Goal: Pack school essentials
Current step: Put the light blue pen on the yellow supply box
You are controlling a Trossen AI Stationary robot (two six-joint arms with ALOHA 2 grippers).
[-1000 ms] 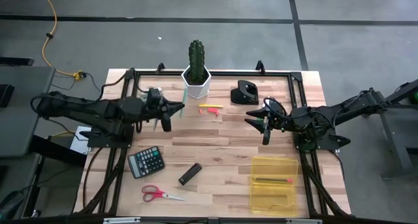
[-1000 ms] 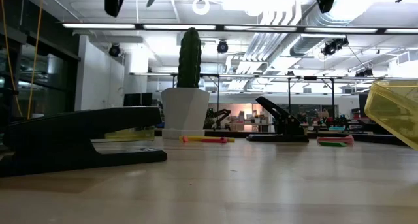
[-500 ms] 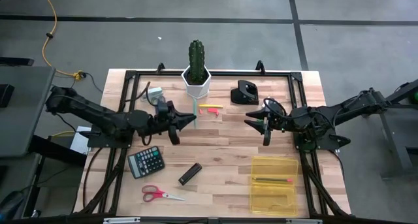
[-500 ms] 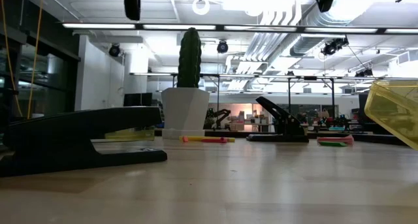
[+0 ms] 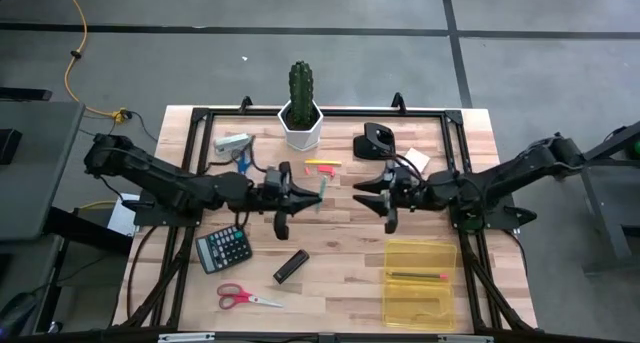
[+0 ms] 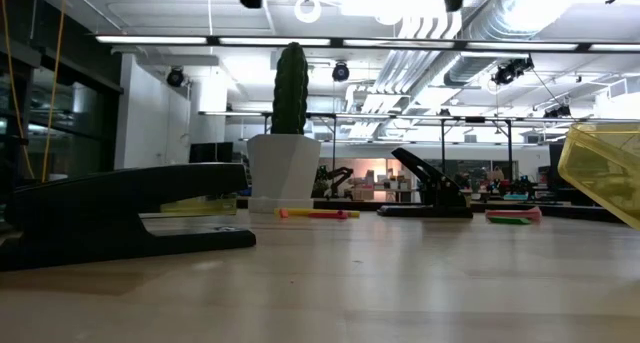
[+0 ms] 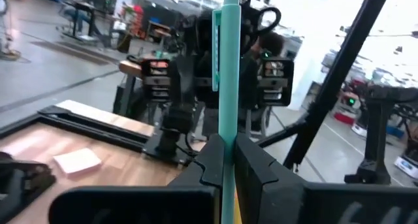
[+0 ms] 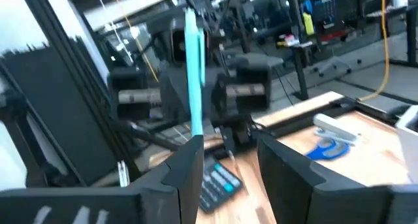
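From above, my left tool grips a teal pen over the middle of the desk, tip toward my right tool, which faces it with fingers apart, probably for a handover. The yellow box lies nearer than my right tool. Left wrist: the teal pen stands clamped between my fingers. Right wrist: my fingers stand open, pen just ahead

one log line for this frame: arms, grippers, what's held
left gripper: shut on teal pen, mid-table | right gripper: open, empty, facing left gripper | yellow box: holds one pen | red scissors: on table
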